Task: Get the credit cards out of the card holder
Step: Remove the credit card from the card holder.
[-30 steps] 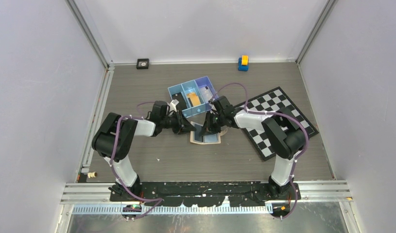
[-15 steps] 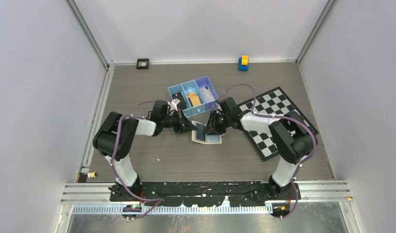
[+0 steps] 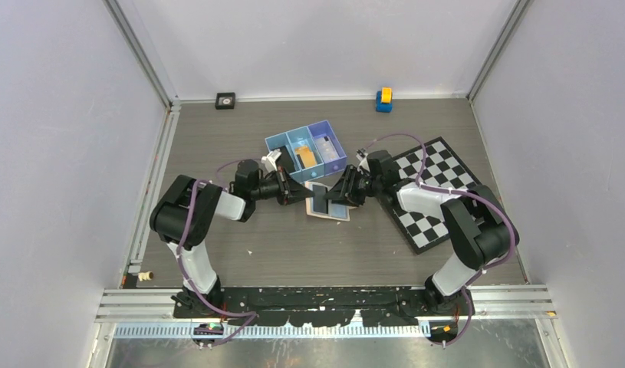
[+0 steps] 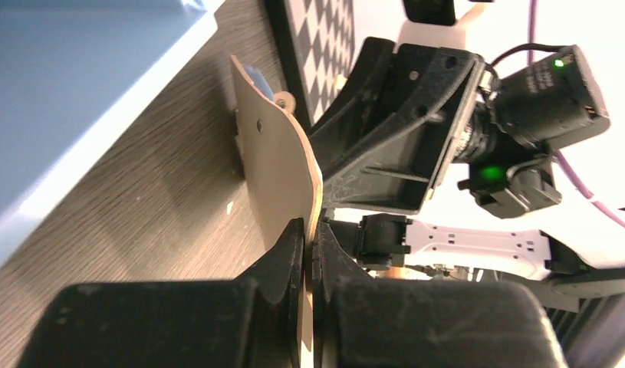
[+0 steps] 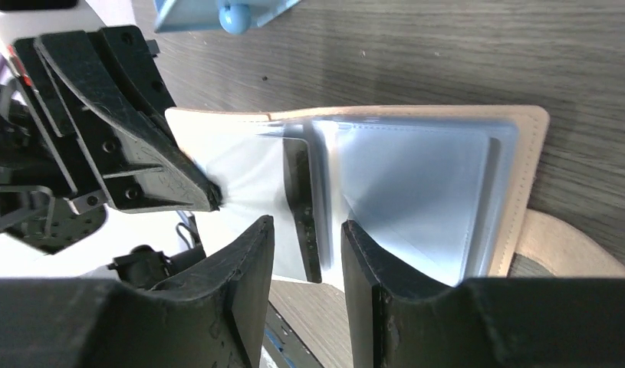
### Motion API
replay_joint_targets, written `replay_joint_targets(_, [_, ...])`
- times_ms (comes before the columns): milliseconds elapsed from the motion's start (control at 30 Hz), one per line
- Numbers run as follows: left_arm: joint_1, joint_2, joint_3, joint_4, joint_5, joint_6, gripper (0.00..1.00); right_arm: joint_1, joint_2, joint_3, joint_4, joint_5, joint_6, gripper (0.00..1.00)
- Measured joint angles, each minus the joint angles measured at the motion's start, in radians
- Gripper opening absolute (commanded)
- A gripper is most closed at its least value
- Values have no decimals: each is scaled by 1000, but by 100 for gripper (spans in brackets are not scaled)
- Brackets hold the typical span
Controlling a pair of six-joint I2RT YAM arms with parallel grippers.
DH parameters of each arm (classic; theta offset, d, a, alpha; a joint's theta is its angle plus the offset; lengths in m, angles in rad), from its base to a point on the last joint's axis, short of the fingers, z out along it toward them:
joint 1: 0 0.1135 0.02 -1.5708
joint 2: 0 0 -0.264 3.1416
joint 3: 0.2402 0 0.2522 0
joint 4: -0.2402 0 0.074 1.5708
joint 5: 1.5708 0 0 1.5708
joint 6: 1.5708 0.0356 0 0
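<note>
- The tan leather-like card holder (image 3: 330,207) is held open above the grey wood-grain desk (image 3: 217,138), just on the near side of the blue three-compartment plastic tray (image 3: 281,146).
- The left end effector (image 4: 309,244) is clamped tight on the holder's raised flap.
- The right end effector (image 5: 307,249) stands part open, its fingers either side of a thin dark credit card (image 5: 297,184) among the clear sleeves, gripping nothing.
- Step in hand, by my judgement: lining up on this card. The next move calls for closing on it and drawing it straight out.
</note>
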Motion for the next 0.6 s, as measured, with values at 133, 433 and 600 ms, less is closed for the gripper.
replay_joint_targets(133, [12,32,-17,142,19,-82,0,-22,-11,-22,47,-26,31,47])
replay_joint_targets(433, [22,118,-23,378,46,-235,0,-23,-14,-53,199,-105,111,45])
replay_joint_targets(600, [28,119,-23,435,55,-267,0,-32,-2,-76,292,-135,159,34])
